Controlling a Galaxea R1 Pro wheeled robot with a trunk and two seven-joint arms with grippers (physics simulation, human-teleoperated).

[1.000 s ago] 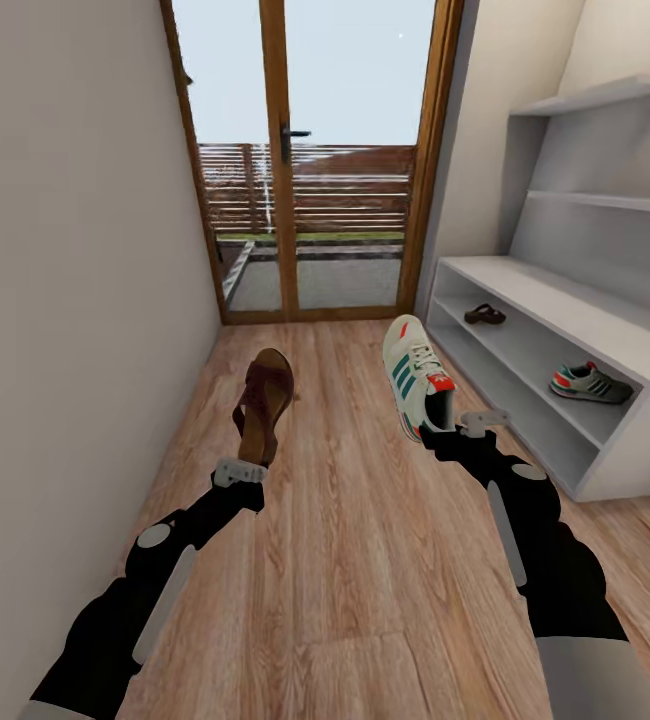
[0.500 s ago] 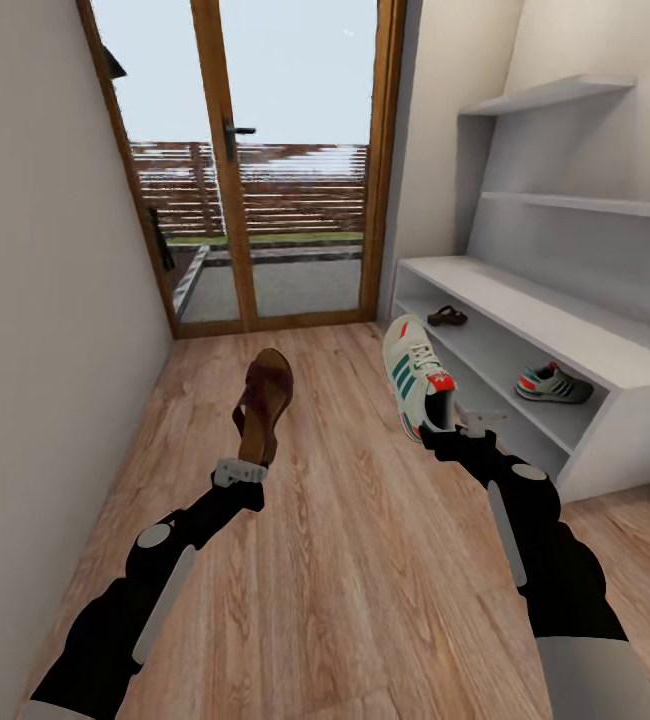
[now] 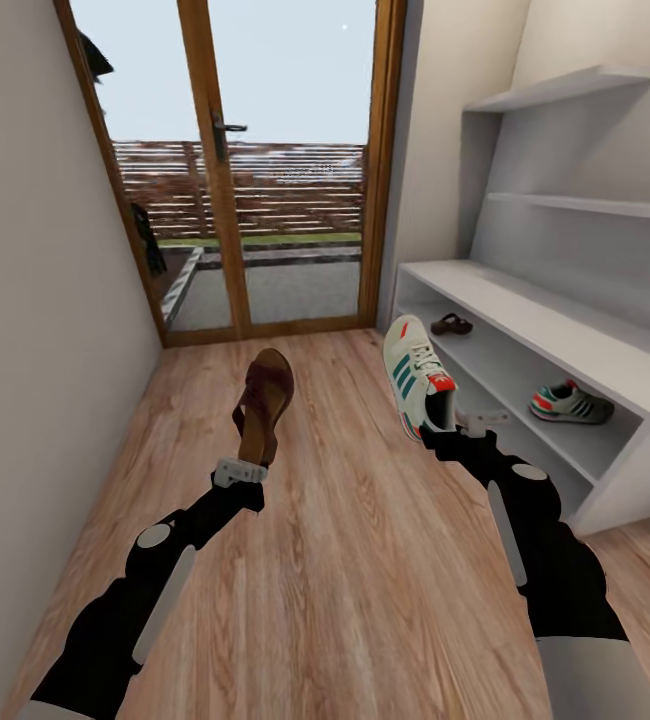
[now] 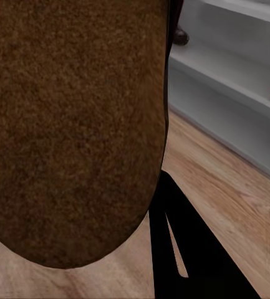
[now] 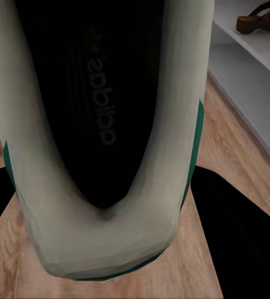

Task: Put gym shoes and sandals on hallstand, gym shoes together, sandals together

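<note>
My left hand holds a sandal aloft, my right hand seemingly grips a gym shoe; their mates, second sandal and second gym shoe, sit on the hallstand shelf.

Cream-white sneakers with green side stripes: two — one near centre-right, one far right on the rack's lower shelf.
Dark brown leather sandals: two — one near centre-left, one far on the same shelf.
Pale grey-white shoe racks: one, right.
Staggered wall shelves above it: two.
Wood-framed glass doors: one, far.
</note>
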